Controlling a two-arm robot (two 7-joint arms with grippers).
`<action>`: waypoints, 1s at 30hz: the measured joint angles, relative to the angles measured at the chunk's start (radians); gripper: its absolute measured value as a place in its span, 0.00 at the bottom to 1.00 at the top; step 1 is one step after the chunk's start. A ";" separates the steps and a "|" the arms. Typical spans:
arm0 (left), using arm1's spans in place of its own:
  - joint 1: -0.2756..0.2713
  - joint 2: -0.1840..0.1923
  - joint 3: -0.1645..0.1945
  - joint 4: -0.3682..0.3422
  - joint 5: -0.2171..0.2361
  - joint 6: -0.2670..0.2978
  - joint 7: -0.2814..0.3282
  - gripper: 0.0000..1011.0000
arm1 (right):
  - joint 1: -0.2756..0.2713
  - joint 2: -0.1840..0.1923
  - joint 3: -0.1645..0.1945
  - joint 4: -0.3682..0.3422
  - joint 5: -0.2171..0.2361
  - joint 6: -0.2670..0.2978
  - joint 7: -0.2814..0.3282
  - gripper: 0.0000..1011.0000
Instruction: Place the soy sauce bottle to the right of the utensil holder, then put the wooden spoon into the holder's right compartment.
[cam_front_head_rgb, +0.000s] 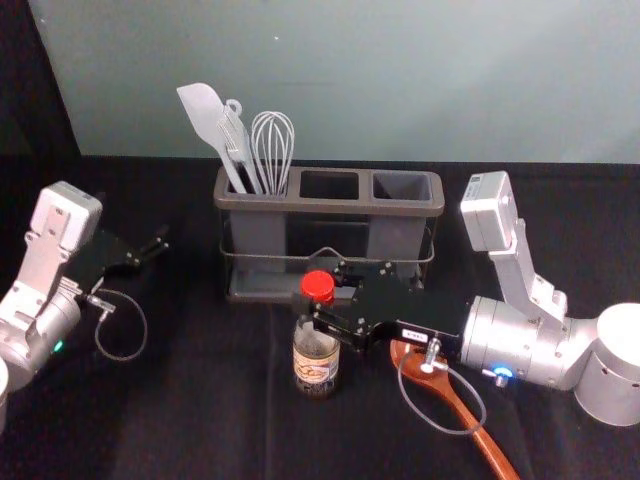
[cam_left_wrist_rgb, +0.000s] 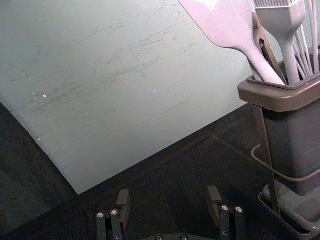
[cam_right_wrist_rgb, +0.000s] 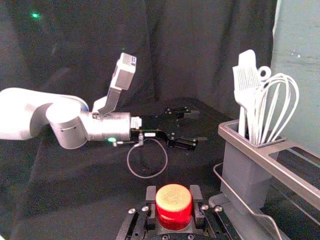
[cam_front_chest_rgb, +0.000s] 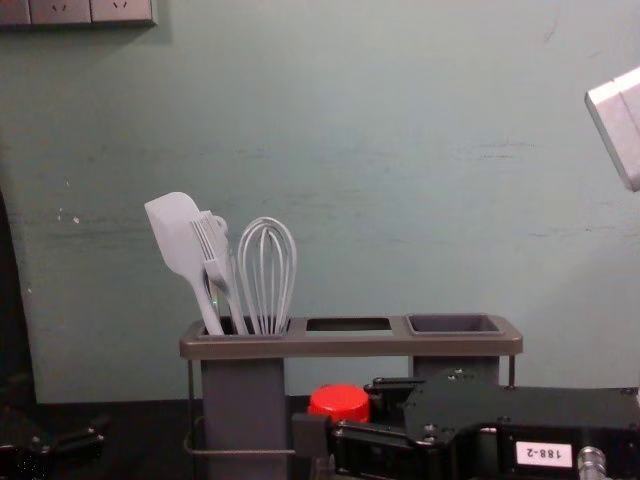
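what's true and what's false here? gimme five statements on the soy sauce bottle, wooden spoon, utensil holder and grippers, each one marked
1. The right gripper has its fingers closed on the red cap of the soy sauce bottle. True.
2. The soy sauce bottle is behind the utensil holder. False: it is in front of it.
3. The whisk and spatula share the holder's left compartment. True.
4. The wooden spoon stands in the holder. False: it lies on the black cloth.
5. The left gripper holds the whisk. False: its fingers are open, with nothing between them.
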 joint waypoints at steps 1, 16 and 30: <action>0.000 0.000 0.000 0.000 0.000 0.000 0.000 0.99 | 0.000 0.000 0.000 0.000 0.000 0.000 0.000 0.39; 0.000 0.000 0.000 0.000 0.000 0.000 0.000 0.99 | -0.006 0.011 0.005 -0.013 0.005 -0.006 0.001 0.38; 0.000 0.000 0.000 0.000 0.000 0.000 0.000 0.99 | -0.142 0.171 0.152 -0.188 0.100 -0.003 -0.053 0.38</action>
